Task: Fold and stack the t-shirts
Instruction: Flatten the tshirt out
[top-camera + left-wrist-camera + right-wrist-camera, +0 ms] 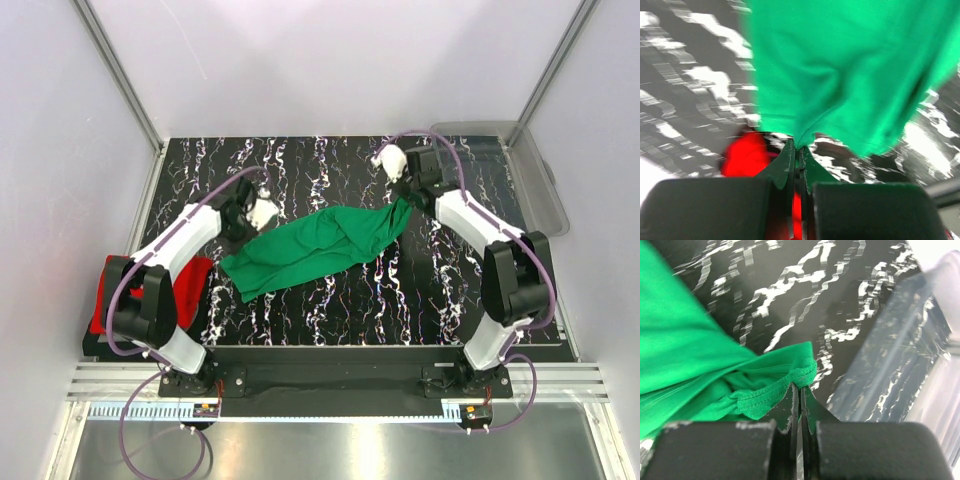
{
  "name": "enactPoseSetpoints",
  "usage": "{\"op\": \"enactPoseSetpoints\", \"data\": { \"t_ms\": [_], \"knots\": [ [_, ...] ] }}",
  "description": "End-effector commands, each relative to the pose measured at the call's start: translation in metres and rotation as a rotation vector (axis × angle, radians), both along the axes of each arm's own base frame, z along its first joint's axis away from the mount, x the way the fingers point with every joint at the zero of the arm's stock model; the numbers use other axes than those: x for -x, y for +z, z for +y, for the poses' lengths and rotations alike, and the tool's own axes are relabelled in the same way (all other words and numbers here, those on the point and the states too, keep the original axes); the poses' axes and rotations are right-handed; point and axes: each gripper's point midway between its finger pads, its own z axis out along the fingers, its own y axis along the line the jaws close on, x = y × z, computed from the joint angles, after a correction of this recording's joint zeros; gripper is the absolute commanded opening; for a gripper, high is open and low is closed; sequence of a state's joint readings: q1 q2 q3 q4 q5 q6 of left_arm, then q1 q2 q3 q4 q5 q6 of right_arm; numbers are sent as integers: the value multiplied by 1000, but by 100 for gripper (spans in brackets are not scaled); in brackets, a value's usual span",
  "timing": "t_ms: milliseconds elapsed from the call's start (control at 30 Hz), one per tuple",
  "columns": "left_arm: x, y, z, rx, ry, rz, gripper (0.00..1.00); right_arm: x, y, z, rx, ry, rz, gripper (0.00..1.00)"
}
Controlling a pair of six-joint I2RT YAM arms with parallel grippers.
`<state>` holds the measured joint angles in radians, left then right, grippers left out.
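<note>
The bright green t-shirt (318, 245) hangs stretched between my two grippers over the black marbled table (330, 300). My left gripper (247, 222) is shut on its left edge; in the left wrist view the green cloth (840, 65) fills the view above the closed jaws (799, 146). My right gripper (408, 196) is shut on the shirt's hemmed corner (790, 382) at the far right, seen above the closed jaws (799, 386). The folded red t-shirt (180, 290) lies at the left edge under my left arm; it also shows in the left wrist view (745, 155). The grey t-shirt is not visible.
A clear plastic bin (530, 170) stands at the far right corner; it also shows in the right wrist view (900, 360), close to my right gripper. White walls and metal frame posts surround the table.
</note>
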<state>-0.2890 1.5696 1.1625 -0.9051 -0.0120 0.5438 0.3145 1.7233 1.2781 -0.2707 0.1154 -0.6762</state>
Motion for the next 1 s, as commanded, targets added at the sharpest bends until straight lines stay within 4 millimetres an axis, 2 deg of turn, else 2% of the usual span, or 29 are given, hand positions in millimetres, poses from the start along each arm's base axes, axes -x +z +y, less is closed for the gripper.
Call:
{"op": "enactPoseSetpoints", "data": {
  "t_ms": [0, 33, 67, 100, 133, 167, 267, 300, 367, 400, 433, 467, 500, 567, 767, 900, 967],
  "knots": [
    [-42, 40, 33, -81, 103, -203, 0, -38, 9, -41, -48, -185, -72, 0],
    [-46, 45, 39, -89, 124, -221, 0, -43, 4, -52, -52, -227, -65, 0],
    [-54, 52, 43, -94, 139, -243, 0, -52, 7, -63, -59, -270, -75, 1],
    [-59, 56, 48, -101, 160, -256, 0, -56, -11, -75, -55, -315, -40, 4],
    [-64, 58, 57, -118, 191, -263, 0, -55, -16, -79, -38, -328, -12, 8],
    [-71, 66, 59, -120, 206, -291, 0, -56, -18, -79, -29, -324, -1, 27],
    [-85, 81, 66, -140, 252, -346, 0, -50, -17, -68, -48, -241, 29, 43],
    [-87, 83, 65, -133, 264, -354, 0, -48, -5, -63, -50, -195, 10, 49],
    [-91, 84, 62, -120, 268, -357, 0, -39, 4, -39, -105, -61, 17, 50],
    [-91, 83, 62, -115, 273, -353, 0, -28, 11, -32, -107, 17, 13, 51],
    [-92, 79, 60, -112, 272, -344, 0, -19, 14, -13, -156, 115, 25, 52],
    [-91, 77, 60, -112, 272, -338, 0, -8, 11, -3, -173, 172, 43, 52],
    [-91, 76, 60, -114, 272, -332, 0, 1, 18, 6, -170, 243, 41, 52],
    [-91, 74, 60, -115, 271, -327, 0, 25, 10, 32, -196, 357, 103, 53],
    [-93, 77, 60, -117, 270, -335, 0, 77, -21, 70, -165, 573, 217, 53],
    [-91, 74, 59, -113, 275, -324, 0, 90, -40, 91, -159, 628, 269, 53],
    [-90, 71, 59, -112, 276, -318, 0, 85, -50, 92, -138, 620, 284, 54]
  ]
}}
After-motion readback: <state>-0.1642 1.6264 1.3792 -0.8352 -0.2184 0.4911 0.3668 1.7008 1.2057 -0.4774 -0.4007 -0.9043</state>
